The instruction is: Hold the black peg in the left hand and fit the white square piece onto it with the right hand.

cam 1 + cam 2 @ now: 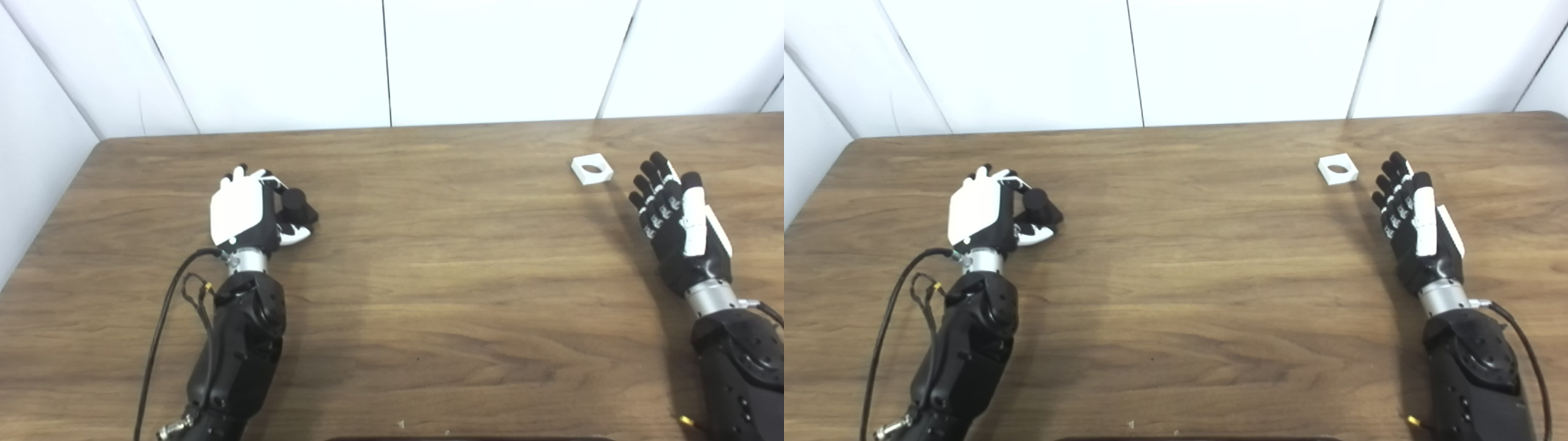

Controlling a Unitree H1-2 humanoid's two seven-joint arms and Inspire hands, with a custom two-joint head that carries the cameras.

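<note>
My left hand (248, 211) rests low over the table's left half, its fingers curled around the black peg (296, 205), whose round end pokes out on the hand's right side. The white square piece (591, 168), flat with a round hole in its middle, lies on the table at the far right. My right hand (677, 220) is open, fingers straight and spread, a short way to the right of and nearer than the piece, not touching it.
The wooden table (429, 275) runs up to white wall panels at the back and left. A black cable (165, 318) loops beside my left forearm. A dark edge shows at the bottom centre.
</note>
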